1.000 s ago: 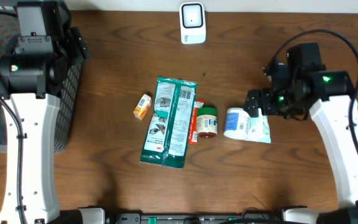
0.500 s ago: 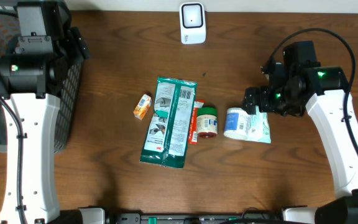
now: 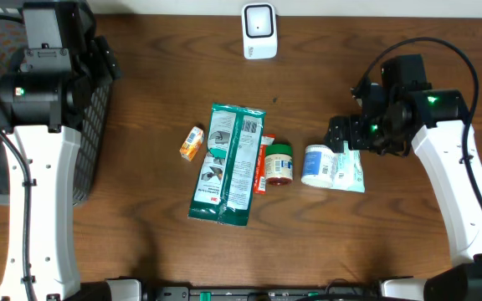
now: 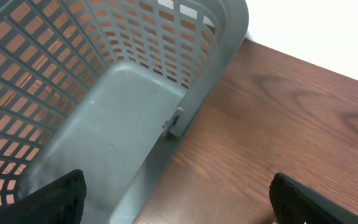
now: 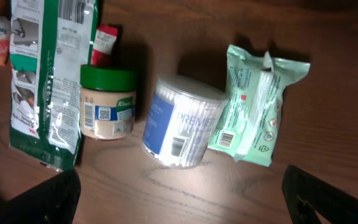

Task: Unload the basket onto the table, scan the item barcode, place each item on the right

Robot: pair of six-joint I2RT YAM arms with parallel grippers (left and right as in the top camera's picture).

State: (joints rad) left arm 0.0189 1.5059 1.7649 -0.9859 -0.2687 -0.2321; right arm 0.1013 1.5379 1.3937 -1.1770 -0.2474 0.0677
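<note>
Brown wood-grain desk [image 3: 375, 251] carries a row of goods at its middle. A clear tub of cotton swabs [image 3: 317, 165] lies on its side, and a mint-green wipes pack [image 3: 354, 173] lies against its right side; both show a barcode label in the right wrist view. Left of the tub lies a green-lidded jar [image 3: 279, 163], then a thin red packet [image 3: 263, 165], a long green-and-white bag [image 3: 227, 163] and a small orange tissue pack [image 3: 192, 143]. A white scanner [image 3: 258, 31] stands at the far edge, well apart from them all.

The right pincer [image 5: 182, 200] hangs well above the tub and wipes pack, fingers spread wide, holding nothing. The left pincer [image 4: 179, 202] is also spread wide and empty, poised over the right wall of a grey mesh basket [image 4: 135, 56] at the desk's left side.
</note>
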